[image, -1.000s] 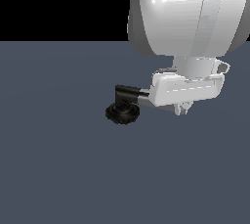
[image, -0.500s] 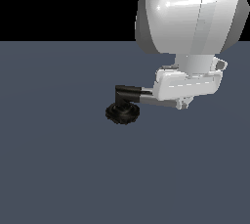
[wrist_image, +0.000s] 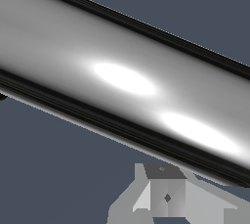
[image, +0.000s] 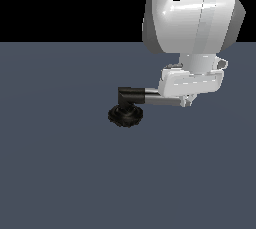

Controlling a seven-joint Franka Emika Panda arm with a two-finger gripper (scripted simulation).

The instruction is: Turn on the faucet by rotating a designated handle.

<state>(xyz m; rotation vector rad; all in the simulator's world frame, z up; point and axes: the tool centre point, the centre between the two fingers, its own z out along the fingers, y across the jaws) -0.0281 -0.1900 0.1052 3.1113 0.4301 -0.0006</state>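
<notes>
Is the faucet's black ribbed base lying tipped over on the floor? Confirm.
No, the black ribbed base sits flat, with the chrome handle sticking out sideways above it.

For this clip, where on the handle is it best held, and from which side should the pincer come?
Grip the handle on its bare chrome shaft, out toward the free end and away from the black elbow, probably coming from above. It lies level and is a straight round bar, so fingers can close across it; farther from the base likely turns it more easily. The pincer is already there.
</notes>
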